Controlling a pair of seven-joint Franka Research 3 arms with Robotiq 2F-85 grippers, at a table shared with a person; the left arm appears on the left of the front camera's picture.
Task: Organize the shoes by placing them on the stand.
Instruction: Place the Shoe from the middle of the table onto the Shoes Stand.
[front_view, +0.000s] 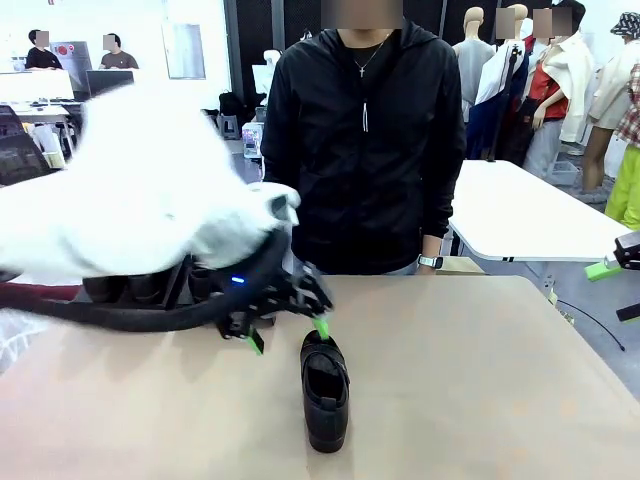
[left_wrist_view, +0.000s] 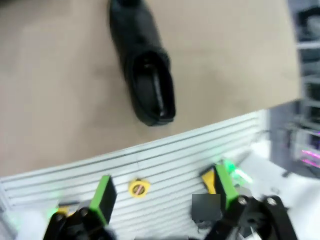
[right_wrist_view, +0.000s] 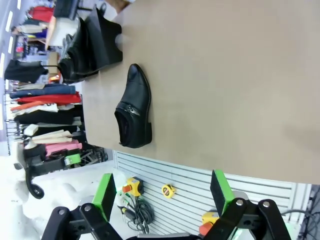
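While one black loafer (front_view: 325, 392) lies alone mid-table, others sit on the stand (right_wrist_view: 102, 42) at the far left edge, left gripper (front_view: 287, 334) above it with jaws wide and empty, right gripper (right_wrist_view: 162, 195) likewise spread.

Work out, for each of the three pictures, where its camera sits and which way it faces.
Front view: fixed between the arms, facing the person across the table; left gripper above the shoe.
Left wrist view: looks down its open gripper at the shoe.
Right wrist view: rolled sideways, looks down its open gripper across the table to the shoe and the stand.
All three share that lone shoe.
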